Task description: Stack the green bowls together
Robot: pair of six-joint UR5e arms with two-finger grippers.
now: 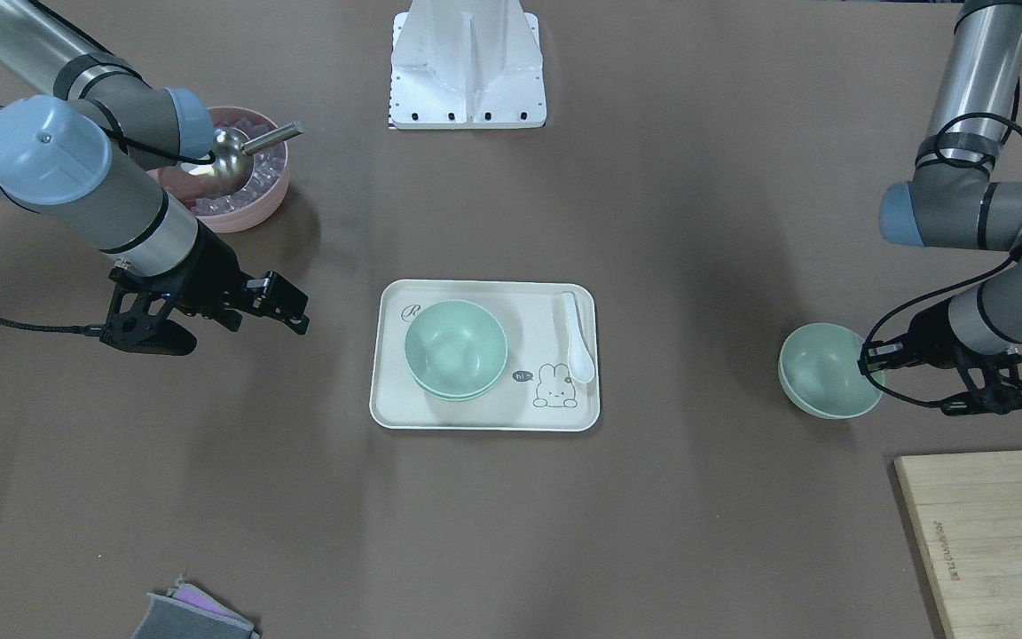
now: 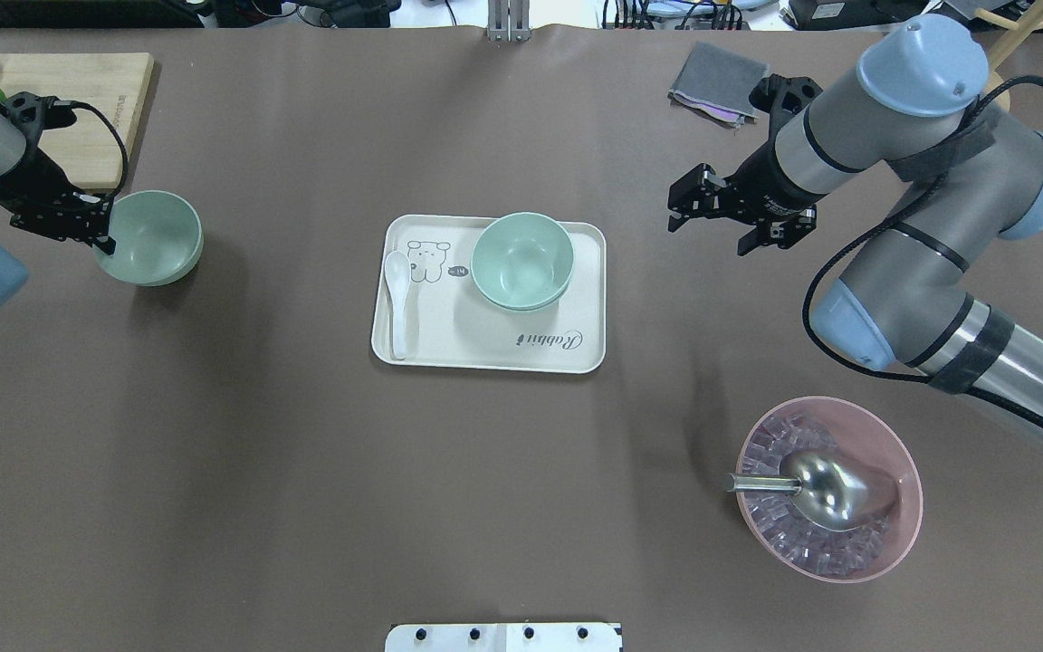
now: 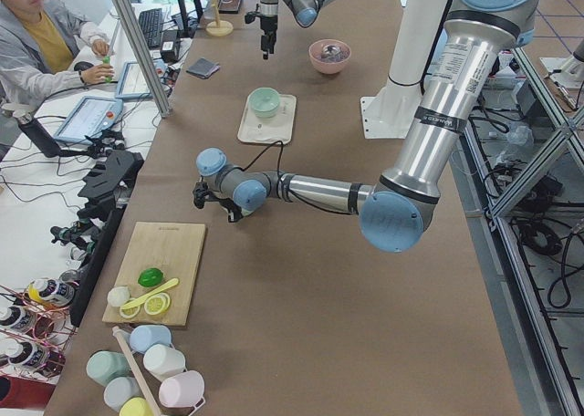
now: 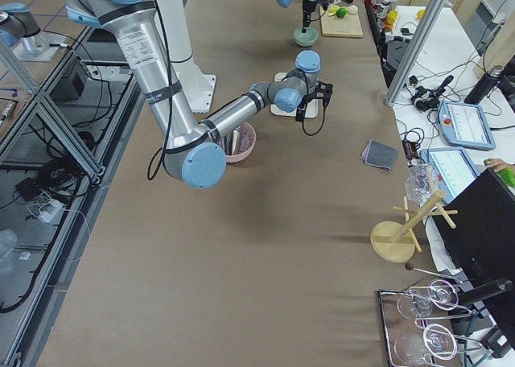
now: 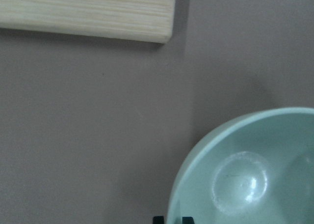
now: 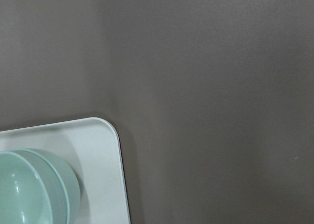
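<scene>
The lone green bowl (image 5: 245, 175) is cropped at the left wrist view's edge. The lower stacked bowl (image 6: 73, 194) is largely covered.

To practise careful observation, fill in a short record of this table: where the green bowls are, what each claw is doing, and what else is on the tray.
Stack: two green bowls nested on the tray
Third: lone bowl on the table, off the tray, robot's left side
Left claw: shut on the lone bowl's rim
Right claw: open, empty, beside the tray
Also on tray: white spoon
Remaining: lone bowl not yet stacked
</scene>
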